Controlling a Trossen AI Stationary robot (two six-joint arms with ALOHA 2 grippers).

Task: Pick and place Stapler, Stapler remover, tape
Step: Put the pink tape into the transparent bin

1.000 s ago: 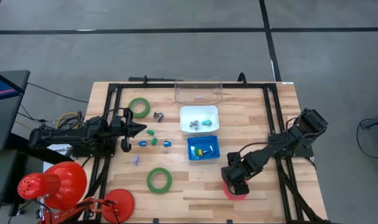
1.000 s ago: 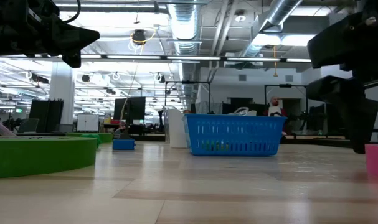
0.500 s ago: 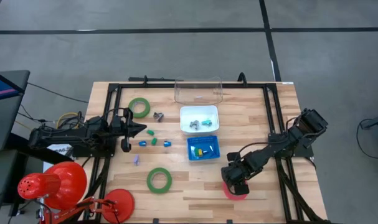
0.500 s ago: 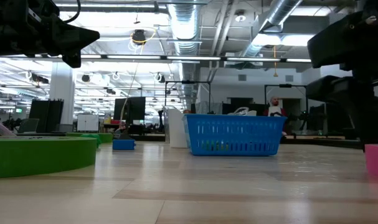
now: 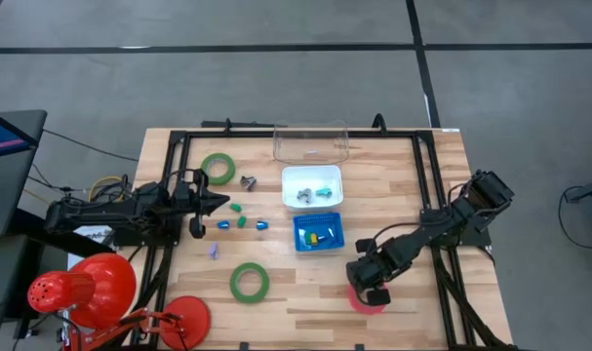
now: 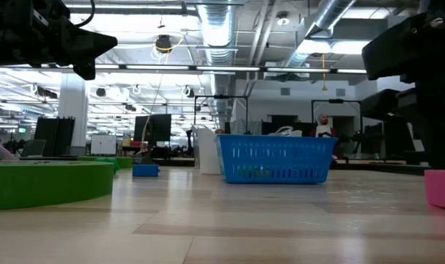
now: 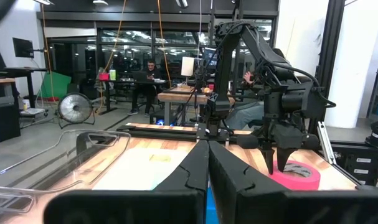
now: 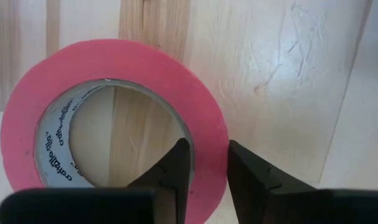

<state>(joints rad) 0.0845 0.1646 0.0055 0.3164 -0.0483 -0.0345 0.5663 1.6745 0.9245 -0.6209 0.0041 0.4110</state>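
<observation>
The pink tape [image 5: 366, 304] lies flat on the wood near the table's front right, also seen as the pink tape [image 8: 201, 93]. My right gripper [image 5: 371, 292] points down over it and is shut on its wall. One green tape [image 5: 249, 282] lies at the front centre and another green tape [image 5: 217, 168] at the far left. A small grey piece [image 5: 248, 181], perhaps the stapler remover, lies beside that one. I cannot make out the stapler. My left gripper [image 5: 222, 202] waits shut at the table's left, above the wood. My right gripper pinches the ring's wall [image 8: 208, 163], with one finger [image 8: 176, 165] inside the hole and the other finger [image 8: 251, 168] outside. The fingers come from above, pointing down. The tape lies flat on the table.
A blue basket [image 5: 318, 232], a white tray [image 5: 312, 185] and a clear container [image 5: 310, 141] stand in a row down the table's middle. Small coloured pieces [image 5: 242, 222] lie left of the basket. A red lamp [image 5: 100, 292] stands off the front left corner.
My right gripper has shut around the pink tape's wall while the arm kept its place. In the low view the tape has slid slightly along the table.
</observation>
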